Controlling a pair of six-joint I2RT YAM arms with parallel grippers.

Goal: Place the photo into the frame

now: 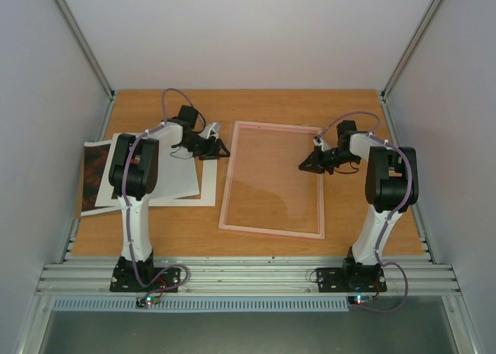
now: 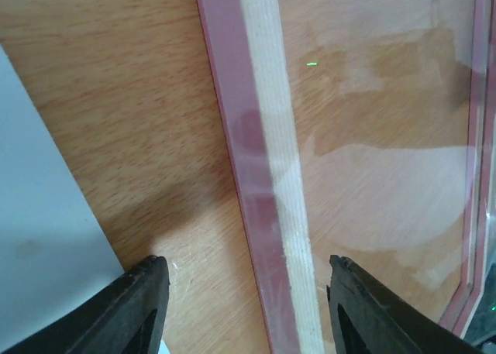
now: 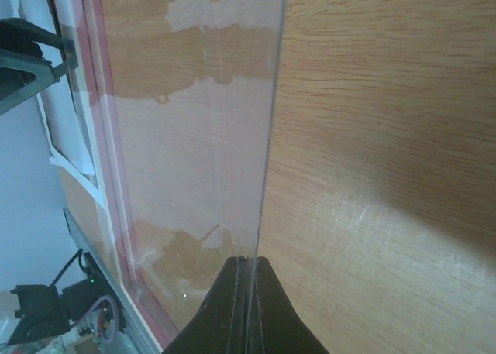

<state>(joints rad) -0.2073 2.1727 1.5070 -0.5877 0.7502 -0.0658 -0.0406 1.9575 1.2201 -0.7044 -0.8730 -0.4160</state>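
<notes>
Photo (image 1: 96, 176) shows dimly, seemingly tucked partly beneath white mat (image 1: 208, 180).

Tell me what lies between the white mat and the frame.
Between white mat and frame: only bare table, shown in the left wrist view.

Left arm (image 1: 133, 185) and right arm (image 1: 386, 190) match: white links, chunky black joints, lilac cable (image 1: 165, 106) looped alongside, black base plates (image 1: 149, 276) with tiny red/green lights, black wedge-shaped end effector fingers (image 2: 143, 307).
</notes>
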